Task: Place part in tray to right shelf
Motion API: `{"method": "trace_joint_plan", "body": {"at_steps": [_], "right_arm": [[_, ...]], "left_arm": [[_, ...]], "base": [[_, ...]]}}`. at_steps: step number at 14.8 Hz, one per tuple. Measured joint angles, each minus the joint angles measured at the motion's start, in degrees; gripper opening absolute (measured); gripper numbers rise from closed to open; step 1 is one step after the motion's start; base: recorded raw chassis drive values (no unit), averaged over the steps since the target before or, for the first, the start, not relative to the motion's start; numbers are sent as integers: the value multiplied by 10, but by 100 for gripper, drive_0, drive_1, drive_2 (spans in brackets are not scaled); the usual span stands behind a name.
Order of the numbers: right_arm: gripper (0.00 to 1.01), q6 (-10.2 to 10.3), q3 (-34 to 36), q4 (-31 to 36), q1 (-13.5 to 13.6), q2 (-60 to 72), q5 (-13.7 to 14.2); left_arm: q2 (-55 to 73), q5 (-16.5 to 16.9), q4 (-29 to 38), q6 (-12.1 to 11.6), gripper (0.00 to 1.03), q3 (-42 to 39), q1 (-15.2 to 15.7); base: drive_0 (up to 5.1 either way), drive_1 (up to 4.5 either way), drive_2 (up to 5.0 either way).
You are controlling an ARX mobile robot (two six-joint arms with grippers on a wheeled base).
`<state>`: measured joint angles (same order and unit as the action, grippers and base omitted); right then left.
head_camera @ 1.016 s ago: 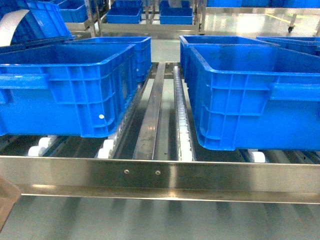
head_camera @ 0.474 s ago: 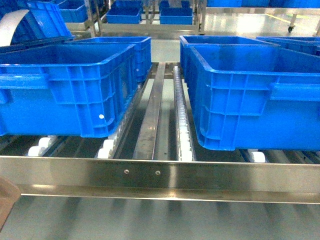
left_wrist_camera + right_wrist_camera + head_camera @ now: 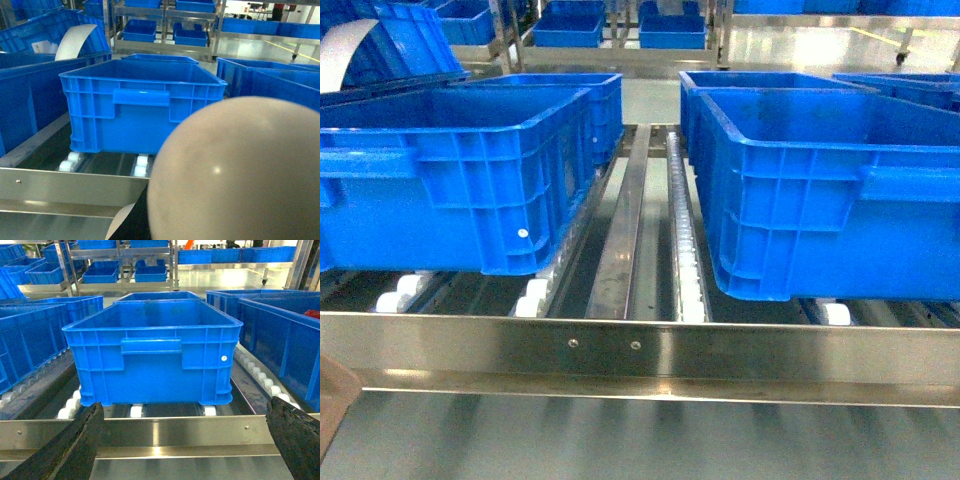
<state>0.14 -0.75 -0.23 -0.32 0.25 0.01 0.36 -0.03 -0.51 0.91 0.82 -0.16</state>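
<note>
Two crates sit on the right shelf (image 3: pixel 640 350) behind its front rail: one crate (image 3: pixel 450 170) in the left lane, another crate (image 3: pixel 830 190) in the right lane. Between them run a bare rail and a roller track (image 3: pixel 685 240). More crates stand behind each. The edge of the part in the left gripper pokes in before the rail, far left.
</note>
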Motion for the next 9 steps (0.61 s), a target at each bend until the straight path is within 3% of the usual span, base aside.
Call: {"method": "trace_joint_plan", "body": {"at_steps": [9], "right_arm": [[98, 0, 0, 0, 0, 0, 0]], "left_arm": [[0, 0, 0, 0, 14, 0, 0]], "base": [[0, 0, 0]]}}
